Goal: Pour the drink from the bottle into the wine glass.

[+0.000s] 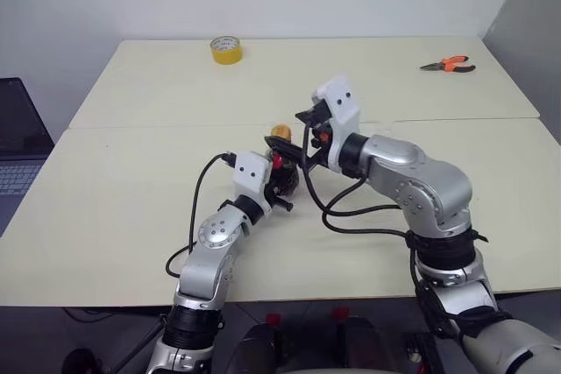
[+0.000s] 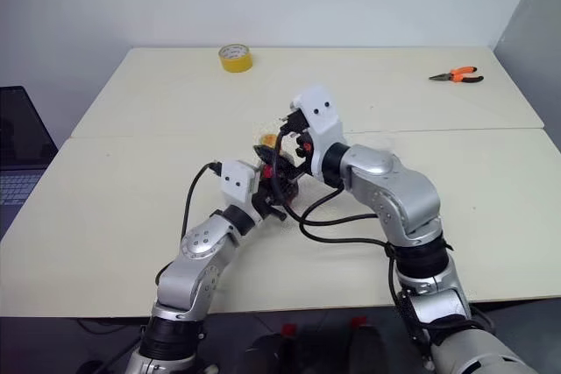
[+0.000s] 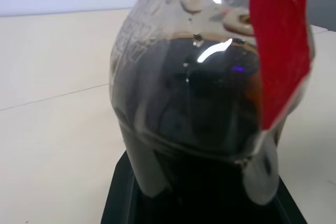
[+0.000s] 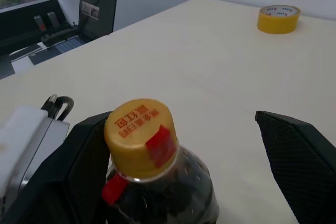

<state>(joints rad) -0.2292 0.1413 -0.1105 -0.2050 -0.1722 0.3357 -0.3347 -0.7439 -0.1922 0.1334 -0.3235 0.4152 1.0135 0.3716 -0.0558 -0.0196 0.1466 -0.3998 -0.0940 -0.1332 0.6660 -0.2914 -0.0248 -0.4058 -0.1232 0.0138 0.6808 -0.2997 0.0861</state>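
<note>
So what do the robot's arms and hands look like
Both arms are silver metal with black joint rings and loose black cables looping alongside. Each wrist carries a white boxy camera housing. The left hand and right hand have black fingers; the right one's fingers show a dimpled texture.

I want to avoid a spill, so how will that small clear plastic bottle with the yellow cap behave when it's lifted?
The small clear plastic bottle with the yellow cap looks mostly full of dark cola-like drink, so it is probably heavy for its size. Its thin wall may give under the left end effector, which is shut on it. The bulbous body could slip if tilted.
</note>
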